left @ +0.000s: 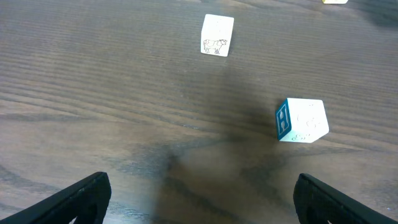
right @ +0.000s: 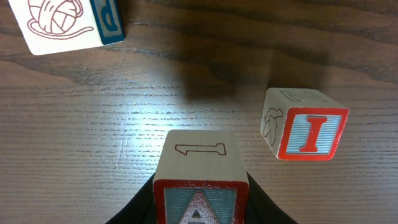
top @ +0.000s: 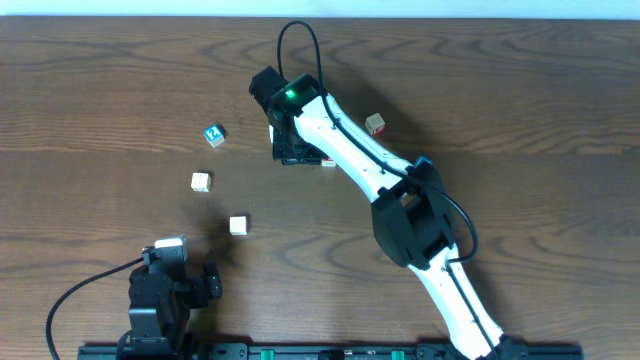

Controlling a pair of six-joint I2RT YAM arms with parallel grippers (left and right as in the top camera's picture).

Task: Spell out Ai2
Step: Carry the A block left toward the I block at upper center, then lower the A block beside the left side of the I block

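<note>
In the right wrist view my right gripper point(right: 200, 202) is shut on the cube with a red "A" point(right: 200, 180), one dark jaw on each side. The red "I" cube point(right: 306, 132) stands on the table to its right, a small gap away. From overhead the right gripper point(top: 293, 148) hides the A cube, and only a sliver of the I cube point(top: 328, 163) shows. A blue-topped cube point(top: 214, 134) whose mark looks like a "2" lies further left. My left gripper point(left: 199, 202) is open and empty near the front edge point(top: 178, 265).
A cube with a yarn picture and a blue "D" side point(right: 68, 22) sits just beyond the A cube. Two pale cubes point(top: 201, 181) point(top: 238, 225) lie ahead of the left gripper. A red-edged cube point(top: 375, 123) sits right of the right arm.
</note>
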